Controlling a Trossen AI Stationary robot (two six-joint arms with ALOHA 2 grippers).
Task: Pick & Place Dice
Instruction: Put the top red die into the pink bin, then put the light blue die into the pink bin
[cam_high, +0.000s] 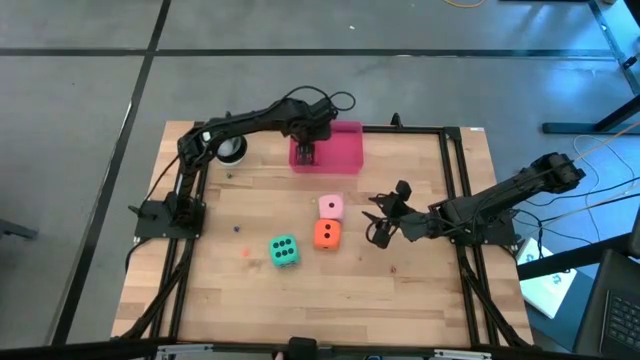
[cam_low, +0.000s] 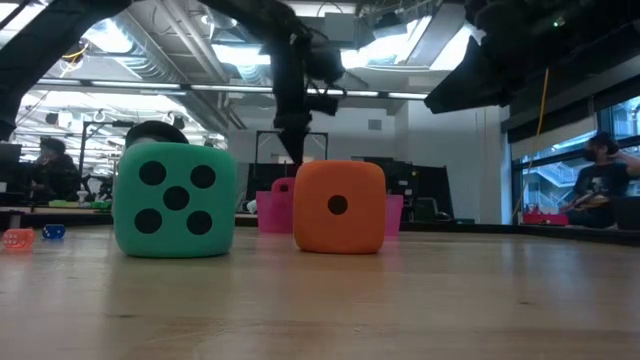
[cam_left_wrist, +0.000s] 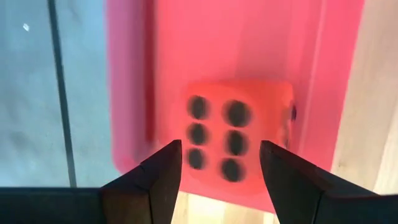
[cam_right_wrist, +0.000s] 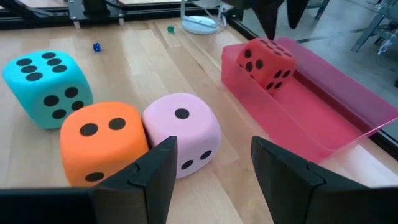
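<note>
Green die (cam_high: 284, 251), orange die (cam_high: 326, 234) and pink die (cam_high: 331, 207) sit clustered mid-table. Right gripper (cam_high: 377, 217) just beside them, fingers apart, empty. Farther back, red die (cam_right_wrist: 267, 63) lies in pink tray (cam_high: 345, 150); left gripper (cam_high: 304, 155) above it, fingers parted. No legible writing.

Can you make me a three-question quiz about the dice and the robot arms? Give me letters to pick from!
1. Where is the red die?
A. in the pink tray
B. beside the green die
C. on the floor

2. How many big dice sit on the wooden table outside the tray?
A. one
B. three
C. five

3. How are the left gripper fingers?
A. clamped on the red die
B. open above the red die
C. holding the orange die

Answers: 1 A, it lies between the tray's walls. 2 B, the green die, orange die and light pink die. 3 B, they stand apart, clear of it.
</note>
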